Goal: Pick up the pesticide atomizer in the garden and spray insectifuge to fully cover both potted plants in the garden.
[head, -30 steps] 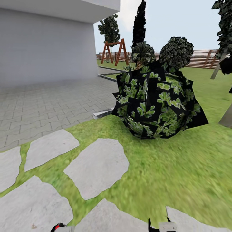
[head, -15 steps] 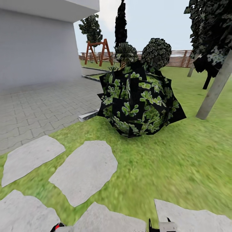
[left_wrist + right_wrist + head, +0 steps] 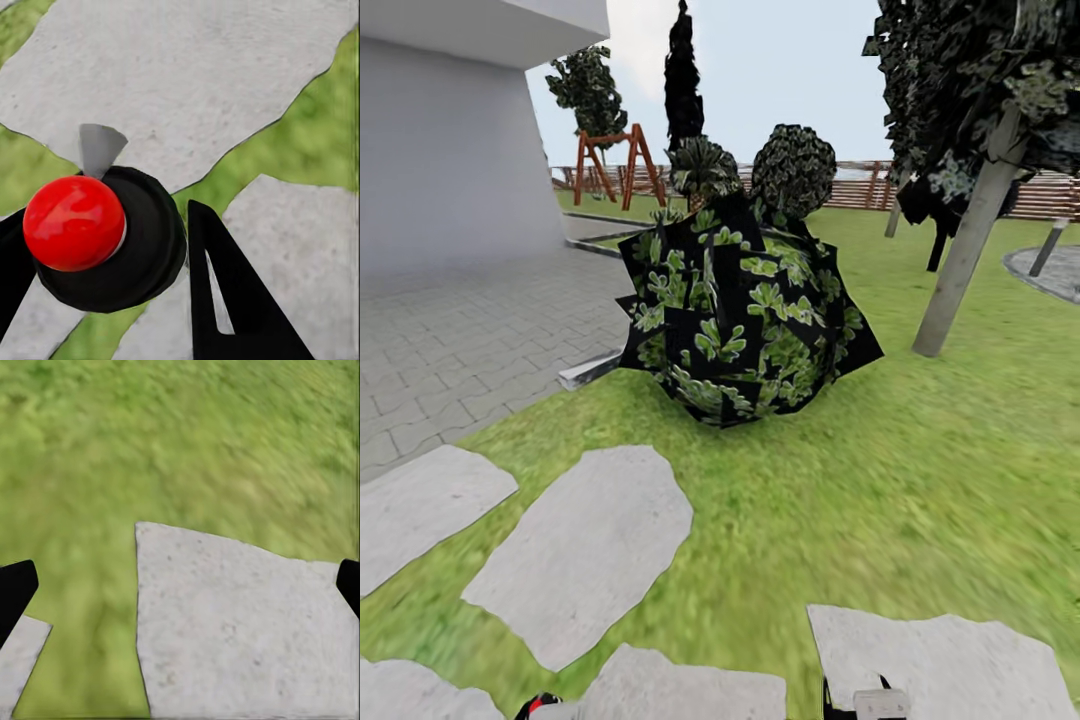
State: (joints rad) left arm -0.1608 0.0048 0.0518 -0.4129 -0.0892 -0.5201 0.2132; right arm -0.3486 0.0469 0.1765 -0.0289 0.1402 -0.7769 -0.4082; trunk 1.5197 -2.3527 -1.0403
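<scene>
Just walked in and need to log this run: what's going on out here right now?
The robot is on its way across a garden and handling nothing. Ahead on the lawn sits a big round bush, with flat stepping stones underfoot, a paved area beside a grey building, and a wooden fence behind. The right end effector hangs open over grass and stone. The left end effector hangs over the stones.

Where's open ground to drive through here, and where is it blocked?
Open: lawn between the round bush and the leaning trunk; the stepping stones ahead-left; the paved area by the house wall. Blocked: the bush straight ahead.
</scene>
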